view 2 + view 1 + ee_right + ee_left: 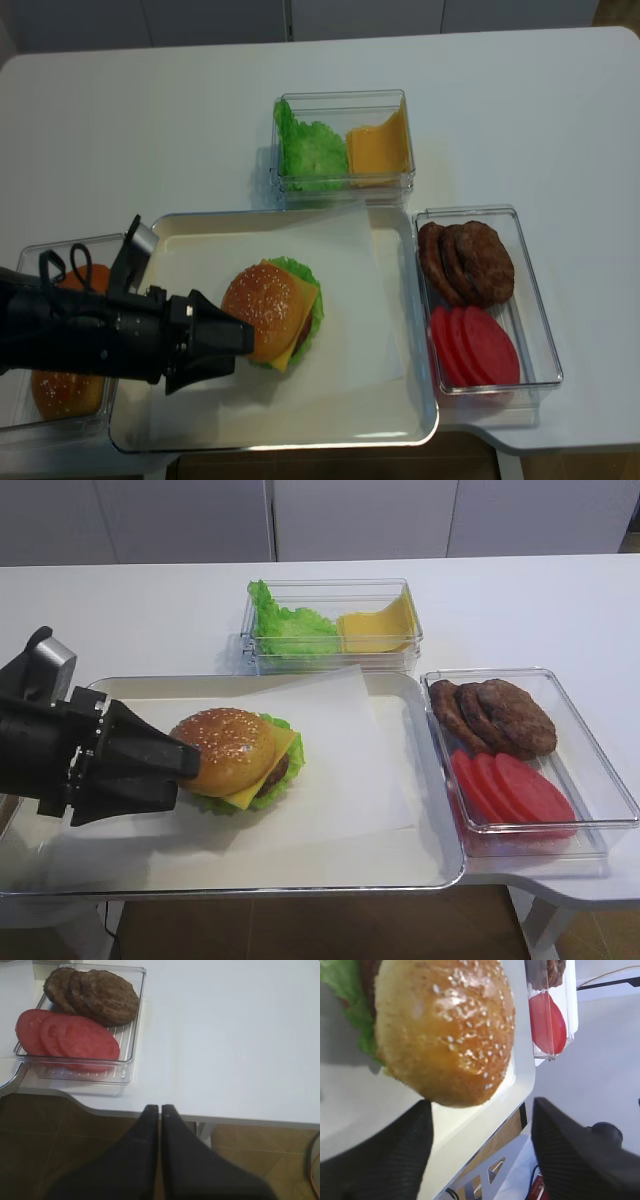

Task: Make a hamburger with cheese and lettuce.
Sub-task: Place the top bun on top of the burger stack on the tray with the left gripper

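Hamburger on white paper in the tray, near-left on the tabletop; sesame bun on top, cheese corner and lettuce frill poking out on the right. Left gripper at the bun's left edge, fingers open to the left of it, one just touching, no grip. Right gripper off the near edge, fingers pressed together, empty. Farther right, box of patties and tomato slices; far back, box of loose leaves and cheese slices.
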Available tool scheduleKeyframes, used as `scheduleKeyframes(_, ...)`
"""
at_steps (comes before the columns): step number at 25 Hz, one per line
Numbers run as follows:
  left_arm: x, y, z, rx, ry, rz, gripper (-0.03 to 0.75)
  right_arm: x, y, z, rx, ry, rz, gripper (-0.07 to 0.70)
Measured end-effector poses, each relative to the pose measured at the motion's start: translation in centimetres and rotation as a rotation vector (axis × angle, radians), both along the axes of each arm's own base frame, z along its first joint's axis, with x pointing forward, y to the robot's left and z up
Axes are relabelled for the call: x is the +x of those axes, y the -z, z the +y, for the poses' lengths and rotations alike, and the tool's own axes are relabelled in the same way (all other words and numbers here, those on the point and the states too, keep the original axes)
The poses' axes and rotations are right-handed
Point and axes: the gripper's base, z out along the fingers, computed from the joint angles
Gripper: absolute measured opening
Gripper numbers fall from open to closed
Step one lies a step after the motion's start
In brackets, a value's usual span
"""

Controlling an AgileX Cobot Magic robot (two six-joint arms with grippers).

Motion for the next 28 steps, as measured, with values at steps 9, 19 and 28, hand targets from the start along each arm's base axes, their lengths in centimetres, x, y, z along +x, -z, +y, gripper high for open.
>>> scheduleKeyframes(9,0.6,0.0,2.3,-0.002,-0.1,0.003,0.384,0.0,0.0,0.0,0.0,0.0,0.0,0.007)
scheduleKeyframes(19,0.6,0.0,2.3,-0.002,-0.102,0.005,0.354,0.0,0.0,0.0,0.0,0.0,0.0,0.007)
scheduleKeyframes(28,0.8,-0.2,2.3,-0.022,-0.122,0.0,0.202,0.0,0.0,0.0,0.0,0.0,0.0,0.007)
